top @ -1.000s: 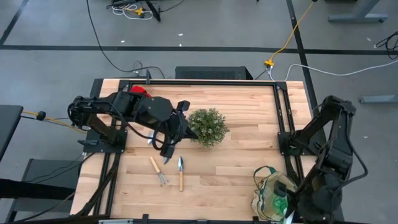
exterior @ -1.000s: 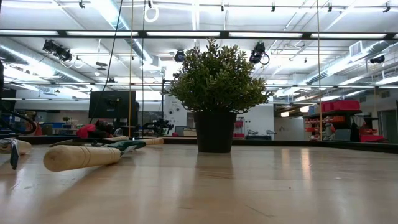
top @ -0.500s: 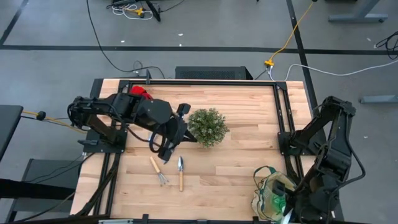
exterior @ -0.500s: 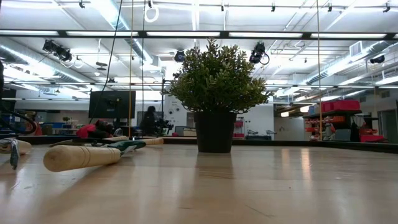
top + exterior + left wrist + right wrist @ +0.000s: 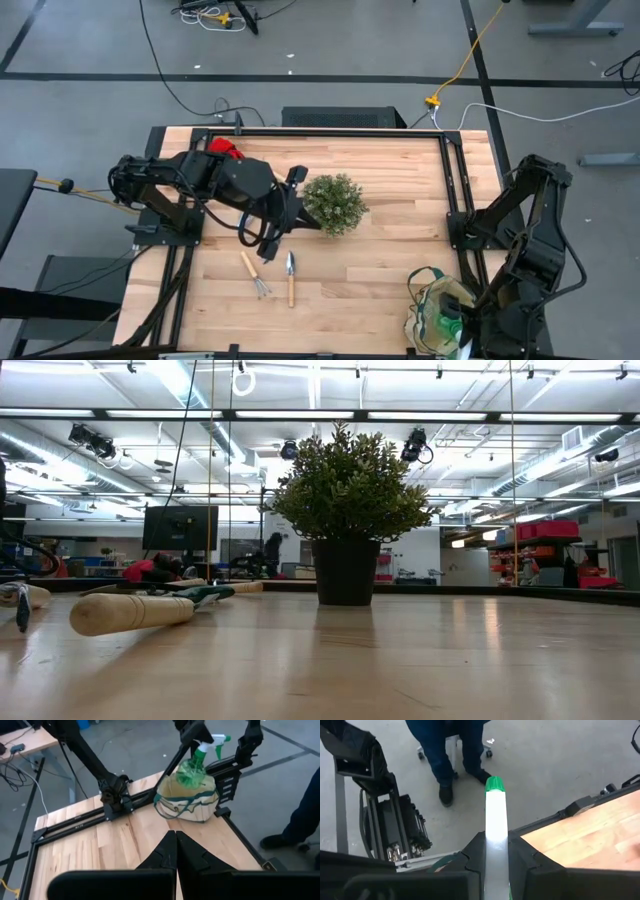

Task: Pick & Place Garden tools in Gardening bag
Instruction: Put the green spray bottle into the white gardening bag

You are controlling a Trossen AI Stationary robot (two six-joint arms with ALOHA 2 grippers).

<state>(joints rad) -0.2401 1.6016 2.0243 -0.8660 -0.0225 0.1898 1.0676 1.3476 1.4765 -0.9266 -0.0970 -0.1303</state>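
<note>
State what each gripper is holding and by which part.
The right gripper grips the spray bottle by its white trigger head, over the gardening bag. The left gripper is shut, holding nothing.

No words, labels, brands, numbers or signs can be read on anything in these pictures.

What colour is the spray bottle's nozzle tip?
Green, on a white spray head; the right wrist view shows it best, between the right gripper fingers.

Overhead camera looks straight down; low camera sits level, sharing the potted plant (image 5: 333, 204) and table (image 5: 400, 190)
</note>
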